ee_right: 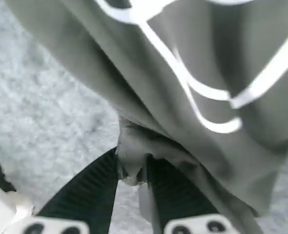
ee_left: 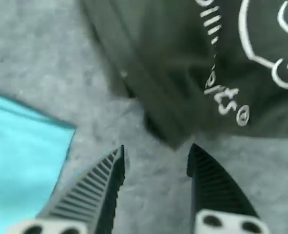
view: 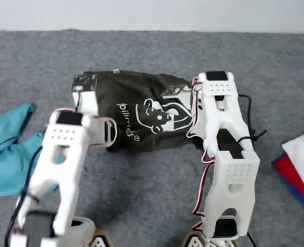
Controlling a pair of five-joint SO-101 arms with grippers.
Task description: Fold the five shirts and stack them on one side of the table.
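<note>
A dark olive shirt (view: 141, 113) with a white printed figure lies partly folded on the grey carpet in the middle of the high view. My right gripper (ee_right: 133, 165) is shut on a bunched fold at that shirt's (ee_right: 197, 73) edge, on its right side under the right arm (view: 221, 118). My left gripper (ee_left: 156, 153) stands open just above the carpet, beside the olive shirt's (ee_left: 183, 73) near left corner, with nothing between its fingers. A teal shirt (view: 10, 154) lies crumpled at the far left, and its edge (ee_left: 22, 146) is close to the left gripper.
A pile of white, red and blue cloth (view: 301, 159) lies at the right edge. Bare grey carpet (view: 152, 180) stretches between the two arm bases and behind the olive shirt, up to a pale wall (view: 152, 13) at the back.
</note>
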